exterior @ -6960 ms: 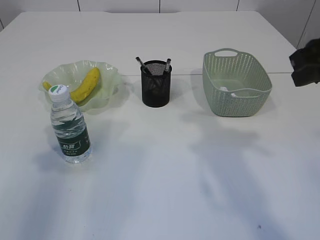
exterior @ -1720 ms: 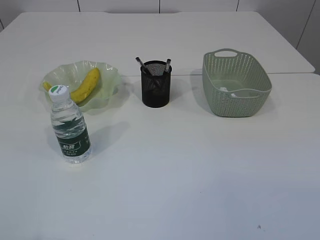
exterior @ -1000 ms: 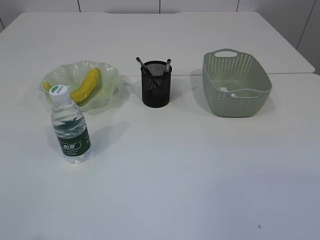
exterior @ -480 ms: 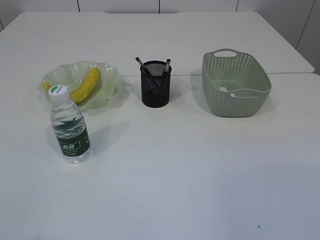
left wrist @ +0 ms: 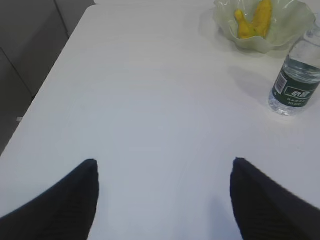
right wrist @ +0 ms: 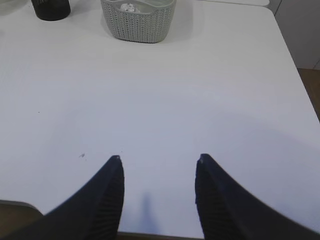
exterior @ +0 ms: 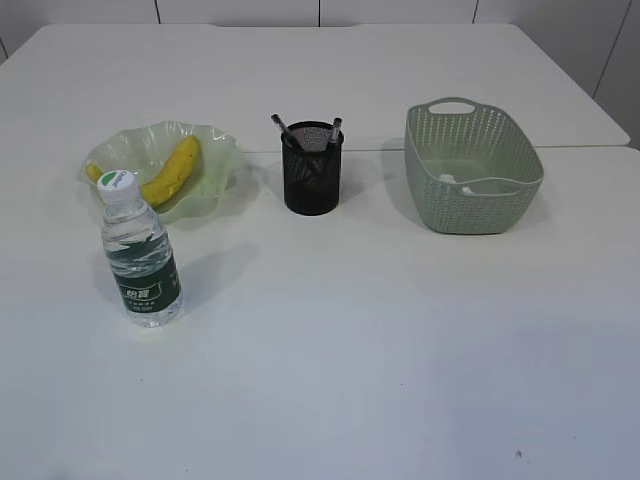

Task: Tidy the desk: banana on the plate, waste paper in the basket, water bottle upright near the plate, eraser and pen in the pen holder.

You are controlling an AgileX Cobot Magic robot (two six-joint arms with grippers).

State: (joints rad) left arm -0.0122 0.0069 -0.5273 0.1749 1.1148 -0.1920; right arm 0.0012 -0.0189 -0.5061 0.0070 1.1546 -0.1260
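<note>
Big white worktop (exterior: 330,380) with everything sitting in its place. Yellow banana (exterior: 172,170) lying inside the pale green wavy plate (exterior: 215,150) on the left side. Water bottle (exterior: 140,255) standing straight up with its white cap on top, just in front of the plate, near it but not touching. Black mesh pen holder (exterior: 312,180) in the middle, standing up, with two dark pens (exterior: 286,132) leaning out of the top; eraser not to be seen, too hidden by the mesh to tell. Sage green basket (exterior: 480,205) on the right, well apart from the pen holder, with a bit of white waste paper (exterior: 447,180) peeking out inside, low against the wall. Same paper (right wrist: 128,7) seen as a small white lump in the basket from the right wrist view. No arms over the worktop in the outside view. Left gripper (left wrist: 165,200) hanging above a bare part of the worktop, jaws wide apart, nothing between them, with the bottle and plate far off to the upper right of that view. Right gripper (right wrist: 159,195) also above a bare part near the front edge, jaws apart about half way, holding nothing, with the basket and pen holder far up ahead
</note>
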